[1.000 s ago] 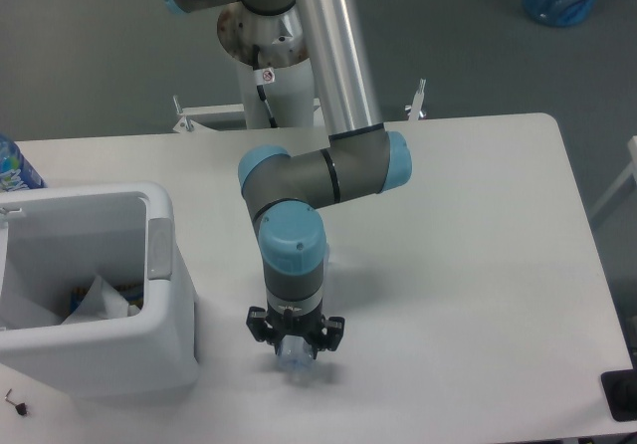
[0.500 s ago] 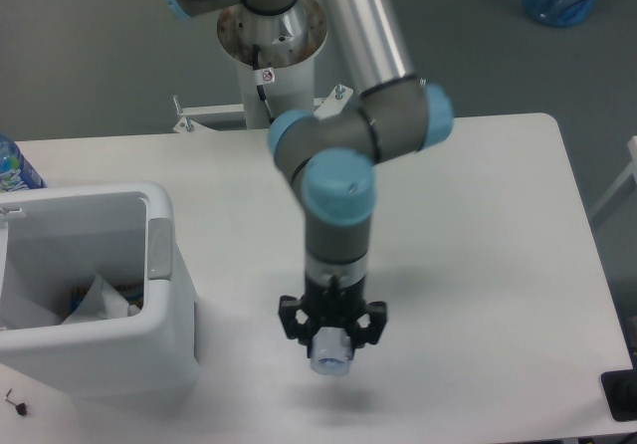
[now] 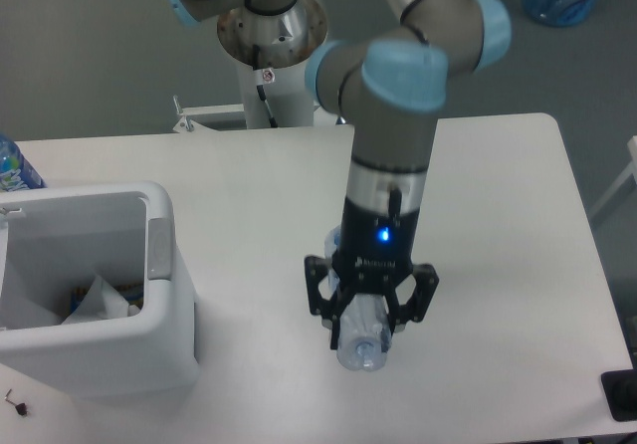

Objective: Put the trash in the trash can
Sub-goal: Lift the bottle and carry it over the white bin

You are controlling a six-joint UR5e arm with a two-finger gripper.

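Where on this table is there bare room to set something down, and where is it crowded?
Bare tabletop runs from the arm to the right edge, and along the far edge behind the trash can. A narrower strip lies between the can and the gripper, which is shut on the clear bottle. The left side is crowded: the can fills it, with an upright bottle behind.

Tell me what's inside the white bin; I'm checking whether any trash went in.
The trash can holds crumpled white tissue with something dark beside it, unidentifiable. Its near wall hides the bottom.
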